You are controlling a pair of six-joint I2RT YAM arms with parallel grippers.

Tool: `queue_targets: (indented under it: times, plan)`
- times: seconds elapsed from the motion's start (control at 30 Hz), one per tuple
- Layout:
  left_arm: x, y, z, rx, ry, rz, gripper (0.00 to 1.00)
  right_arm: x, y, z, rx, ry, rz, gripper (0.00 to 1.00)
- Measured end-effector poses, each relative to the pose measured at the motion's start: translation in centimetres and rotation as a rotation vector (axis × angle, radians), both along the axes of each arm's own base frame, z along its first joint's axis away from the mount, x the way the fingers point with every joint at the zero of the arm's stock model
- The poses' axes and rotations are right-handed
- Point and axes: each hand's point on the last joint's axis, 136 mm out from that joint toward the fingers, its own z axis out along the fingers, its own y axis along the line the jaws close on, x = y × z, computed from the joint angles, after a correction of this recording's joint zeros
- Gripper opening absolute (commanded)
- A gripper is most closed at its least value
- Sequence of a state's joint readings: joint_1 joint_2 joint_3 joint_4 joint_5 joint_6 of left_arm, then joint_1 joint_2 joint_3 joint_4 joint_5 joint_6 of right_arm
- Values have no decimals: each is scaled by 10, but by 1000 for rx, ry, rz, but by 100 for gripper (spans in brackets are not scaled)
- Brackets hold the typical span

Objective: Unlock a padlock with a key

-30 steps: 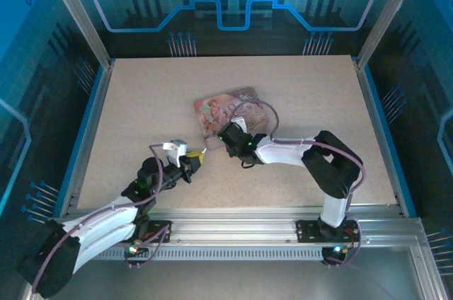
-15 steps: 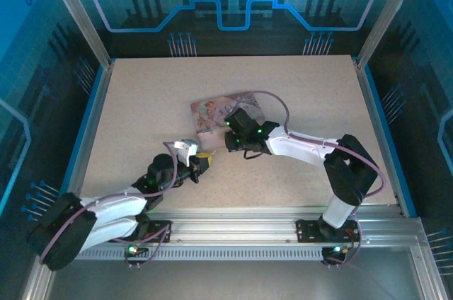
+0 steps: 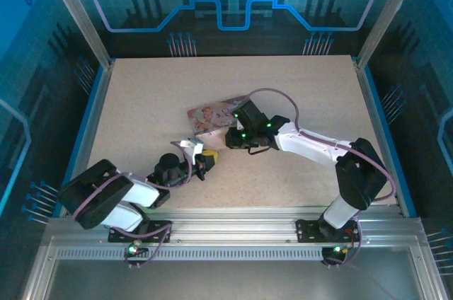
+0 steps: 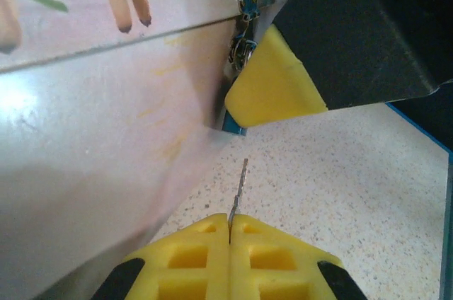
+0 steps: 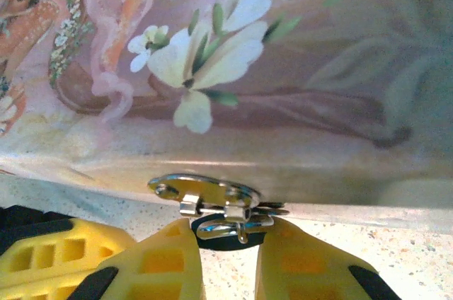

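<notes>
My left gripper is shut on the key, a thin dark pin that sticks out past the yellow fingertips towards the pink tin's corner. The tiny padlock hangs from the tin's silver hasp, and my right gripper is shut on it, a yellow finger on each side. In the left wrist view a bluish bit of the padlock peeks out under the right finger, a short gap beyond the key's tip. From above, the left gripper and the right gripper sit close together at the tin's near edge.
The pink illustrated tin lies mid-table, its shiny side wall close to the left of the key. The speckled table is ringed by blue rails and aluminium posts. The right arm's cable loops over the tin's far side.
The left gripper has slid right towards the tin with the key in it, its arm folding back. The right wrist has swung up and right, and the tin has turned and shifted left.
</notes>
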State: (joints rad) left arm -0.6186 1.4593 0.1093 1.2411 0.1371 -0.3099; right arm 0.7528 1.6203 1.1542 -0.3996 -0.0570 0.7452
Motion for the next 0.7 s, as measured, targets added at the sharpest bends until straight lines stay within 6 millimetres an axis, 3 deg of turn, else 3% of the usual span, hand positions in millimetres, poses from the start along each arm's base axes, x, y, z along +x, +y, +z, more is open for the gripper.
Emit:
queue_targets:
  times: [0.2, 0.47, 0.7]
  plan:
    - [-3, -9, -6, 0, -2, -43, 0, -1, -1, 6, 48, 36, -3, 0]
    - [3, -20, 11, -25, -66, -67, 0, -6, 4, 11, 92, 73, 2, 0]
    - [8, -23, 10, -24, -65, -66, 0, -7, 6, 15, 119, 87, -1, 0]
